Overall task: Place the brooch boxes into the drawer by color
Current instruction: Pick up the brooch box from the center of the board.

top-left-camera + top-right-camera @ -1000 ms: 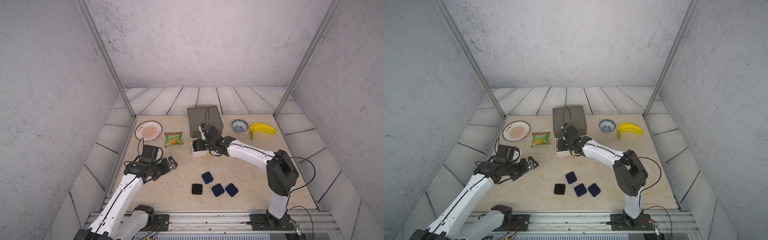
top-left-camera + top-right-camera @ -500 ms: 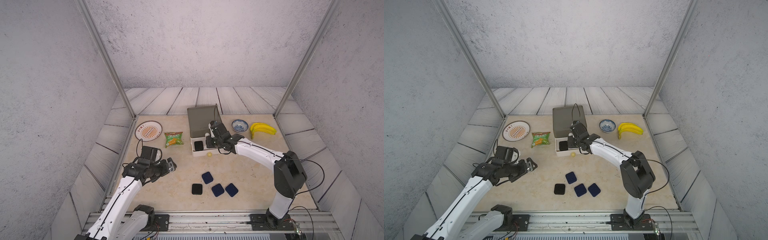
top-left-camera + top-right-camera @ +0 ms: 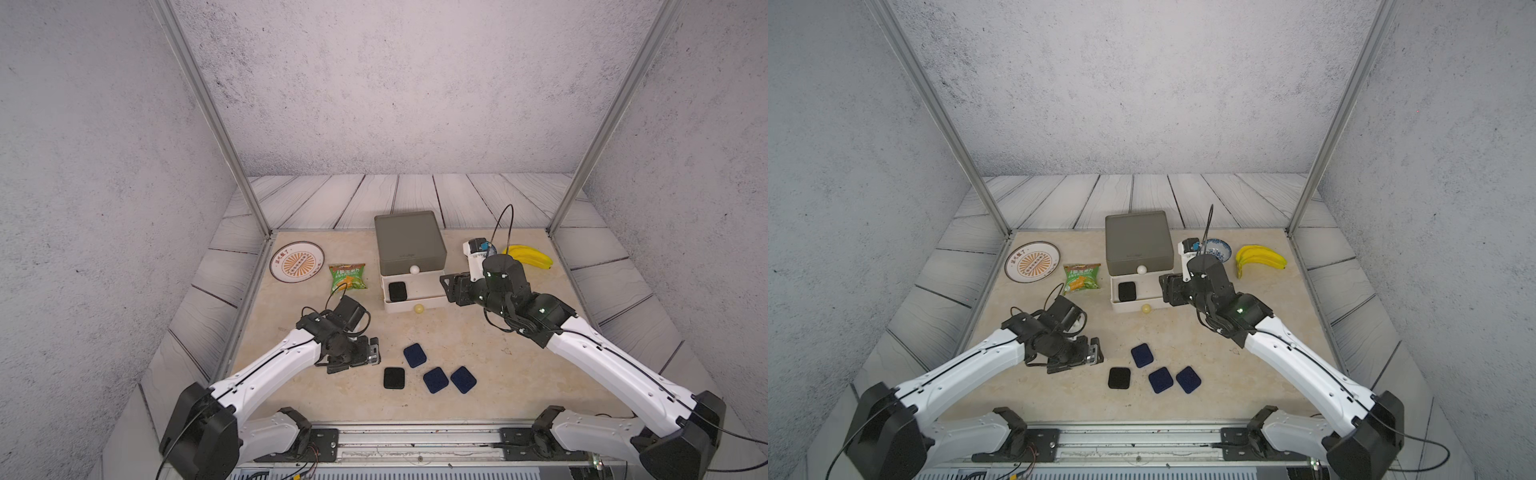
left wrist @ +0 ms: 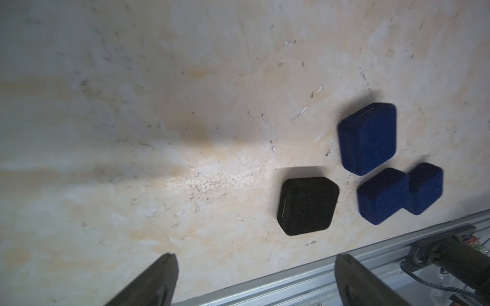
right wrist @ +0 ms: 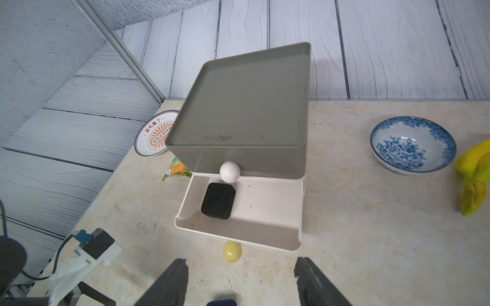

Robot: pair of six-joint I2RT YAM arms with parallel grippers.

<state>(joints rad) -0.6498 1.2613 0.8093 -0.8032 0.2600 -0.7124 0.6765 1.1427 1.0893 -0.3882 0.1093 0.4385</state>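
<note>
One black box (image 3: 397,291) lies in the pulled-out white drawer (image 3: 428,286) of the chest (image 3: 409,241). A second black box (image 3: 394,377) and three navy boxes (image 3: 435,380) sit clustered on the tabletop (image 3: 498,395). The right jaws stand apart and empty beside the drawer. The left jaws hang wide open near the loose black box. Likely next: straddle it squarely, close, and carry it to the same drawer.

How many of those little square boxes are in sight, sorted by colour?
Black boxes: 2 (one in the open drawer, one on the table)
Navy blue boxes: 3 (all on the table)
Red boxes: 0 in view
Total: 5
</note>
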